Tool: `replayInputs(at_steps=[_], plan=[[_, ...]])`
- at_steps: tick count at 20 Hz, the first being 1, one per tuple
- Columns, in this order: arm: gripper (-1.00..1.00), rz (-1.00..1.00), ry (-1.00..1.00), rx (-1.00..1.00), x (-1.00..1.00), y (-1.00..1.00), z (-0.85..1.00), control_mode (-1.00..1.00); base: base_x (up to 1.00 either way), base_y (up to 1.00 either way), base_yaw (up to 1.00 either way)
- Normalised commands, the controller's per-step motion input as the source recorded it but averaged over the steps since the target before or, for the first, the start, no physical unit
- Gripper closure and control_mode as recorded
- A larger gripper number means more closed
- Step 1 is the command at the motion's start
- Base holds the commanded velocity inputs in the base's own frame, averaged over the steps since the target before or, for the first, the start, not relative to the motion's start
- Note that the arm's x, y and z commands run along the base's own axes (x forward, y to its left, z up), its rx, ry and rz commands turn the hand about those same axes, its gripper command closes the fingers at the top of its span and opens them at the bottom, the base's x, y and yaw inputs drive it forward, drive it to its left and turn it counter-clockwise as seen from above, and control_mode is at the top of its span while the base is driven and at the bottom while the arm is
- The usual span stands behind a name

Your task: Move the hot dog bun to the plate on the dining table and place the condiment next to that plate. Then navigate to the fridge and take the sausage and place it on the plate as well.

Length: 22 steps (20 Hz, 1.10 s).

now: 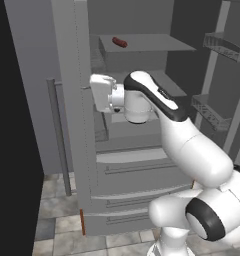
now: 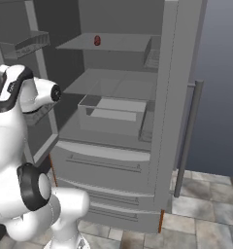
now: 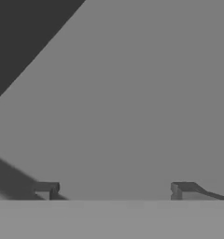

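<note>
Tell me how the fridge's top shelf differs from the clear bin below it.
The top shelf is a flat slab, while the clear bin is a walled box. The top shelf carries the sausage; the clear bin looks empty. The shelf sits high in the fridge, the bin lower, above the drawers. Both are grey.

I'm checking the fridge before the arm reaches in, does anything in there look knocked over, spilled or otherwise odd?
Nothing stands out. The fridge stands open, and the sausage lies alone on the upper shelf, intact and well back from the edge. The shelves and drawers below look level with no spills. The gripper is open and holds nothing.
</note>
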Motion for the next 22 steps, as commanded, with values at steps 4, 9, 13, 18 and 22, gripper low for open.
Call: replayInputs(at_steps=[4,9,13,18,22], plan=[[-1.00,-0.01,-0.03,-0.02,-0.19,-0.23,0.00,-1.00,0.00,0.00,0.00],[-1.00,-0.07,-0.10,0.00,-0.46,-0.58,0.28,-1.00,0.00,0.00,0.00],[-1.00,-0.10,-0.03,0.00,-0.51,-0.63,0.43,-1.00,0.00,0.00,0.00],[-1.00,-0.13,0.00,-0.05,-0.55,-0.54,0.42,-1.00,0.00,0.00,0.00],[-1.00,-0.19,0.00,-0.17,-0.61,-0.44,0.41,-1.00,0.00,0.00,0.00]])
